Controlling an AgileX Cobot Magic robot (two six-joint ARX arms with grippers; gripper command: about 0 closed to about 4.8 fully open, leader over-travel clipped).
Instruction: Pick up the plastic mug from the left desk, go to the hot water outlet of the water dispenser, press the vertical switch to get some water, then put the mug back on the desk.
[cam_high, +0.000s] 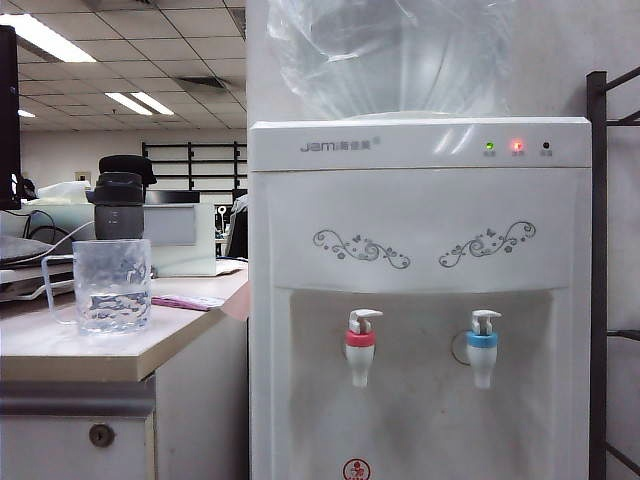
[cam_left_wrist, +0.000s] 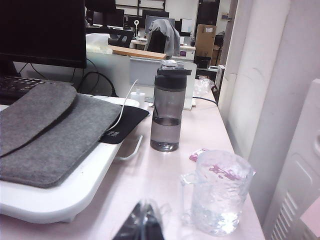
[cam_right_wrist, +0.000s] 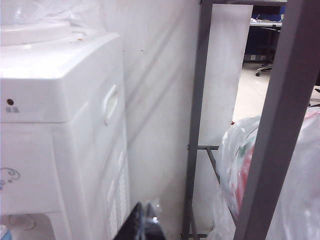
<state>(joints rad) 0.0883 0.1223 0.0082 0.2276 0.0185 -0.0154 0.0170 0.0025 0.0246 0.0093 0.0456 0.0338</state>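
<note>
The clear rippled plastic mug (cam_high: 110, 285) stands on the left desk (cam_high: 60, 350) near its front edge, with its loop handle pointing away from the water dispenser (cam_high: 420, 200). In the left wrist view the mug (cam_left_wrist: 220, 195) holds some water. My left gripper (cam_left_wrist: 142, 225) is shut and empty, just short of the mug and beside it. The hot water outlet (cam_high: 361, 345) has a red collar, and its vertical switch (cam_high: 365, 318) sits on top. My right gripper (cam_right_wrist: 143, 225) is shut and empty beside the dispenser's side wall (cam_right_wrist: 60, 125). Neither gripper shows in the exterior view.
A dark grey bottle (cam_left_wrist: 167, 110) stands behind the mug. A grey felt sleeve (cam_left_wrist: 45, 130) lies on a white stand, with a monitor (cam_left_wrist: 42, 30) behind it. The blue-collared tap (cam_high: 482, 345) is beside the red one. A grey metal rack (cam_right_wrist: 197, 125) with a plastic bag (cam_right_wrist: 250, 165) flanks the dispenser.
</note>
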